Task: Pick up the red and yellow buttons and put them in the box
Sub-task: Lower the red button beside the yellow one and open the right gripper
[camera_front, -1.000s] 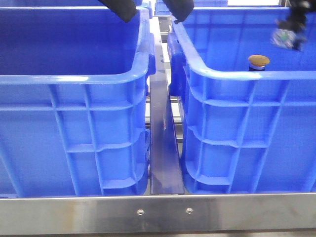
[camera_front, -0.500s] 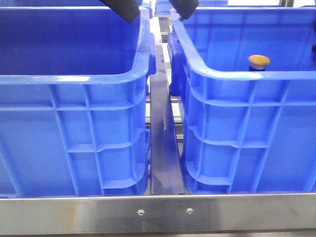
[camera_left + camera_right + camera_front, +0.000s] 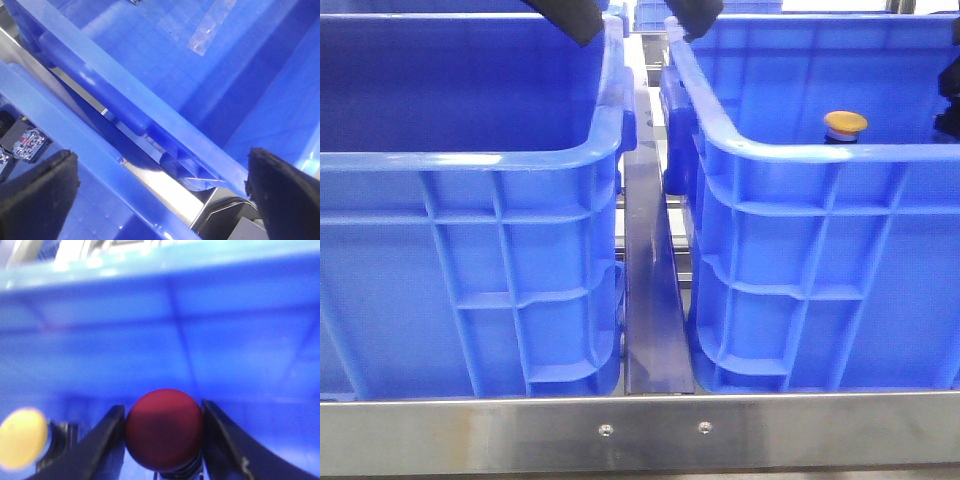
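Observation:
The dark red button (image 3: 164, 427) sits between the fingers of my right gripper (image 3: 162, 407), which is shut on its domed cap inside the right blue box (image 3: 800, 155). The yellow button (image 3: 845, 124) stands upright on that box's floor, close beside the held one, and shows blurred in the right wrist view (image 3: 22, 437). Only a dark bit of the right arm (image 3: 950, 105) shows in the front view. My left gripper (image 3: 160, 200) is open with nothing in it, above the gap between the two boxes (image 3: 632, 38).
The left blue box (image 3: 470, 160) stands alike beside the right one, with a metal rail (image 3: 650, 260) between them. A steel bar (image 3: 640, 430) runs along the front. Small circuit boards (image 3: 27, 142) lie in one box, clear tape (image 3: 210, 25) in the other.
My right arm has come down from the upper right and now shows only at the front view's right edge. The yellow button and the left gripper have stayed put.

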Controlling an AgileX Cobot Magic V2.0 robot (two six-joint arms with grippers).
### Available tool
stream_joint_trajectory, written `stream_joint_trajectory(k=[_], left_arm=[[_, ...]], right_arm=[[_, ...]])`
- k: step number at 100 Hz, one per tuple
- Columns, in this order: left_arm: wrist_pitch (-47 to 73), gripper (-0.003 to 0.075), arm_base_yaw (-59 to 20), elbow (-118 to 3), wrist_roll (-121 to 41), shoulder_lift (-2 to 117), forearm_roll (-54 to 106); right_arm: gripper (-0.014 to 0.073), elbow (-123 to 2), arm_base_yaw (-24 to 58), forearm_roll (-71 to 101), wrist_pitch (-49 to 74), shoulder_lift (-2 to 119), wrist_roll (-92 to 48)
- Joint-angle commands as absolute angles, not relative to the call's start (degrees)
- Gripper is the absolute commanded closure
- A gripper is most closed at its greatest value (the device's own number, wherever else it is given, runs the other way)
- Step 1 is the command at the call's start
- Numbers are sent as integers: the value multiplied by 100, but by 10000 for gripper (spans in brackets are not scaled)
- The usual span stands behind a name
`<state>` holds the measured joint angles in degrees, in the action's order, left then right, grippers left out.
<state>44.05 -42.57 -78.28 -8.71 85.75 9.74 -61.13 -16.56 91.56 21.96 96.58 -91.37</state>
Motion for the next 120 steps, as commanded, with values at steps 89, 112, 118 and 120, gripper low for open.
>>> stream_joint_trajectory(k=[89, 112, 118, 120], left_arm=[[4100, 83, -4297, -8020, -874, 8337, 1097], [4118, 83, -4297, -8020, -874, 8337, 1097], [4118, 83, -4297, -8020, -874, 8337, 1097], [4118, 83, -4297, -8020, -874, 8337, 1097]], right_arm=[[130, -6337, -1653, 9936, 2658, 10088, -10032], [84, -6337, -1653, 9936, 2652, 10060, -10032], [84, -6337, -1653, 9936, 2652, 10012, -10032], [84, -6337, -1653, 9936, 2652, 9992, -10032]])
